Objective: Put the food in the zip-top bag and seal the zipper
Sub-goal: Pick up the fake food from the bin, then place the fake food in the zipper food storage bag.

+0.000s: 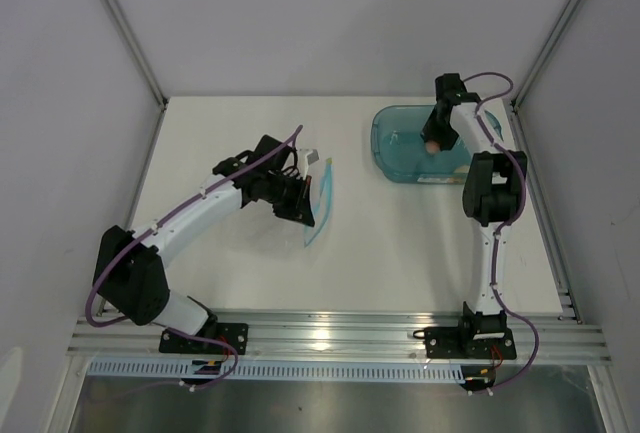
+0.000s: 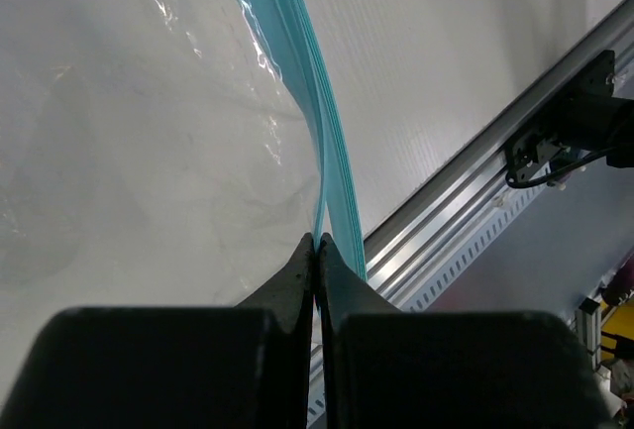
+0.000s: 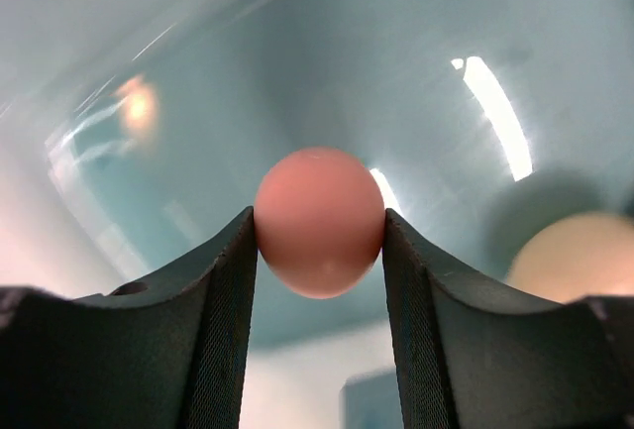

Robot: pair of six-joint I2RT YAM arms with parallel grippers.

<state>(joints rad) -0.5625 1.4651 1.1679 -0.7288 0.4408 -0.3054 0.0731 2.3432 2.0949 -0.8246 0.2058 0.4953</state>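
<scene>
My left gripper (image 1: 300, 205) is shut on the clear zip-top bag (image 1: 318, 203) at its light blue zipper strip (image 2: 319, 122), holding the bag's mouth edge up off the table. Its fingertips (image 2: 319, 243) pinch the strip. My right gripper (image 1: 433, 143) is over the teal tub (image 1: 400, 143) and is shut on the peach-pink egg-shaped food piece (image 3: 319, 219), which sits between both fingers (image 3: 230, 280). The cream-white round piece (image 3: 575, 256) lies in the tub at the right of the right wrist view. The dark green piece is hidden.
The translucent teal tub (image 3: 198, 72) stands at the back right of the table. An aluminium rail (image 1: 330, 333) runs along the near edge; it also shows in the left wrist view (image 2: 475, 181). Metal frame posts (image 1: 125, 23) rise at the back corners.
</scene>
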